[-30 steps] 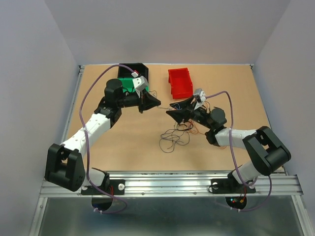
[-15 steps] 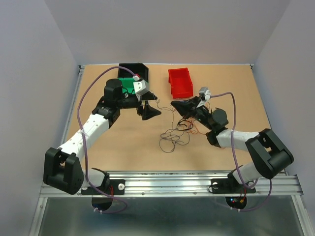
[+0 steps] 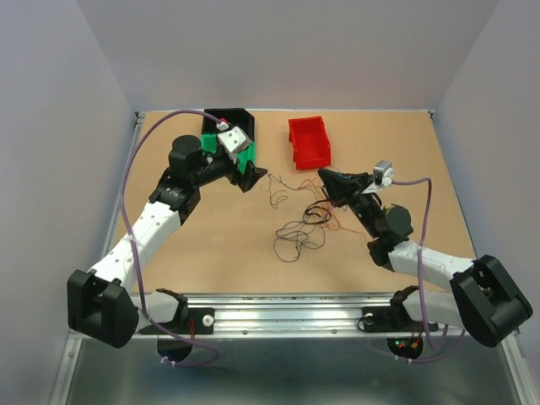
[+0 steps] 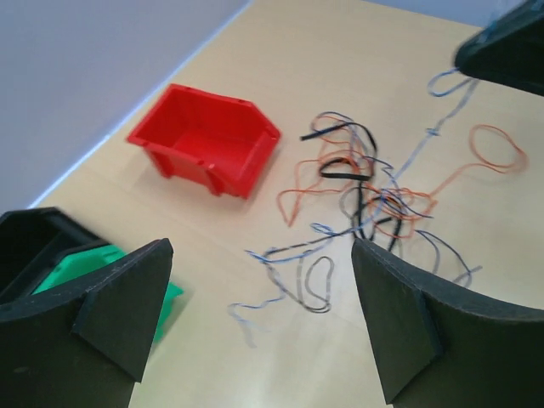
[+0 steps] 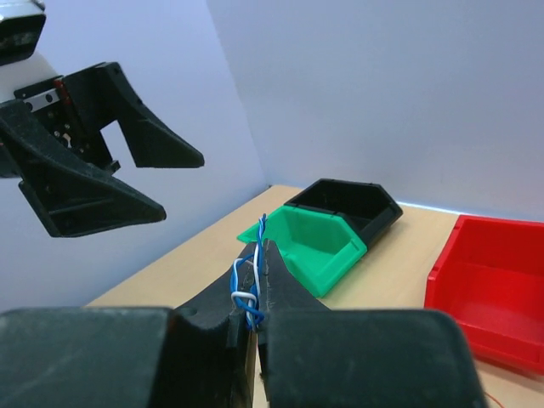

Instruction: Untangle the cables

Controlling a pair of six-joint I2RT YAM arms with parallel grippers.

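**Q:** Orange, black and blue-white wires: where are they, and how are they oriented?

**A:** The cables (image 3: 297,228) lie in a loose, looping clump on the tan board table (image 3: 211,245). The clump is on the arm-base side of the red bin (image 3: 309,142) and does not touch it. Its long axis runs from the red bin toward the bases. One blue-white strand (image 5: 249,293), made of twisted wire, leaves the clump and rises to the right gripper.

**Q:** Right arm?

**A:** The forearm reaches from the base side toward the red bin. The right gripper (image 5: 259,255) hangs near the bin's front right corner with its tip pointing left. Its jaws are pressed together on the blue-white strand, which loops out between the tips.

**Q:** Left arm?

**A:** It is stretched out, with the wrist left of the red bin and over the green bin (image 5: 319,242). The left gripper (image 4: 259,289) has its jaws spread wide, holds nothing, and is aimed at the clump.

**Q:** Materials and shapes?

**A:** The fingers are matte black wedges. The bins are smooth moulded plastic with sloped open fronts. The green bin sits against the black bin (image 5: 348,204). The wires are hair-thin and limp.
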